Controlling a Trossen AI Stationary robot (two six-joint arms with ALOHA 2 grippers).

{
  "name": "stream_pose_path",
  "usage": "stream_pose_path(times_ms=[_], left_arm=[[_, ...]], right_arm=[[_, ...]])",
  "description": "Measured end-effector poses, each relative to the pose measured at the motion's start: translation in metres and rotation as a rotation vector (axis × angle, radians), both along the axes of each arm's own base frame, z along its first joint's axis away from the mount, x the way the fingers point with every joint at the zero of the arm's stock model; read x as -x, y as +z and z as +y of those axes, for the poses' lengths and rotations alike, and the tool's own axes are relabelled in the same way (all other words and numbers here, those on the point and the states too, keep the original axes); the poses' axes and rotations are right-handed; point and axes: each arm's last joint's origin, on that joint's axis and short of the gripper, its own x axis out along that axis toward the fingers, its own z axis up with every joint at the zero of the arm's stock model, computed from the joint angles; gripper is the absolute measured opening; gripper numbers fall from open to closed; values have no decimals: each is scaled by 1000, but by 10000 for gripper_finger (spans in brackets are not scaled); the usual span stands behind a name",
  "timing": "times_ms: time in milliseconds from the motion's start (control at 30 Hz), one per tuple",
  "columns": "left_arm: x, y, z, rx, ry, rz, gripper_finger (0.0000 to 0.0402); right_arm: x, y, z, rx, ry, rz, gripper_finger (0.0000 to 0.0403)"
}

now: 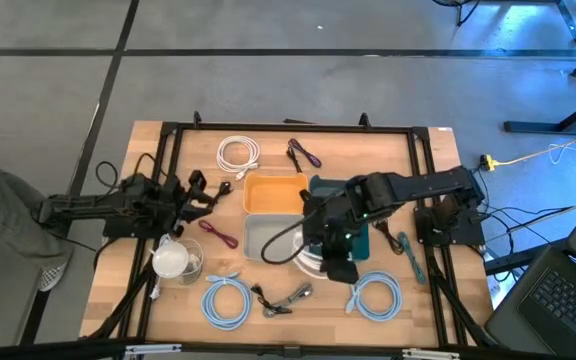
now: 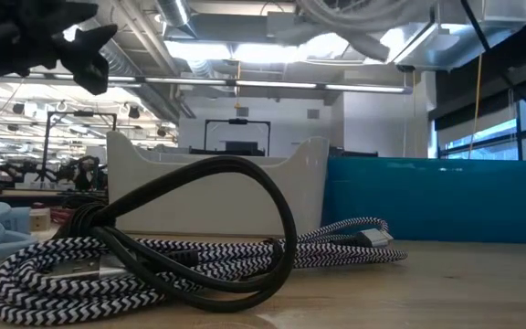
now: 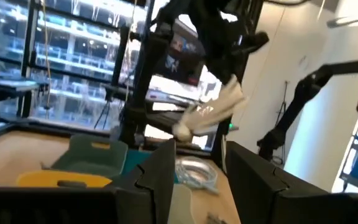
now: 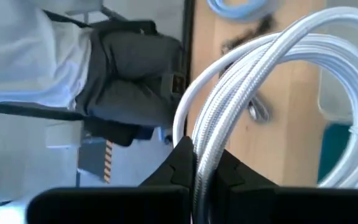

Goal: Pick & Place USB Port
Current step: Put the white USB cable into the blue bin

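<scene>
A coiled white braided USB cable is in my right gripper, which is shut on it. In the high view that gripper hangs over the near ends of the grey bin and the teal bin. The left wrist view shows the white bundle up in the air under the right arm. My left gripper waits at the table's left, left of the orange bin. Its fingers stand open with nothing between them. My right gripper pinches several strands of the white cable's coil between its two fingers. The fingers slant downward from above, and the strands run out along them. The coil's loops hang below the fingers, lifted clear of the table and slack.
Loose cables lie around the bins: a white coil and a purple one at the far side, two light-blue coils near the front edge, and a black-and-white braided cable. A clear cup with white contents stands near left.
</scene>
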Motion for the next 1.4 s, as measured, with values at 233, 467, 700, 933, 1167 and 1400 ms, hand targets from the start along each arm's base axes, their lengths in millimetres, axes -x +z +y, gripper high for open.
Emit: stream_pose_path(times_ms=[233, 467, 700, 933, 1167, 1400], left_arm=[[-3, 4, -7, -43, -49, -42, 132], [-3, 5, -10, -25, -93, -56, 132], [-3, 5, -11, -22, -98, -54, 132], [-3, 5, -11, -20, -88, -54, 132], [-2, 9, -9, -10, -45, -95, 132], [1, 18, -9, -35, -33, -159, 132]], right_arm=[[-1, -6, -8, 92, -62, 15, 14], [11, -58, -23, 76, -138, 116, 14], [43, -89, -35, -144, -275, -27, 14], [70, -127, -40, -179, -319, 29, 14], [76, -164, -52, -230, -278, 38, 14], [79, -175, -68, -215, -289, 38, 17]])
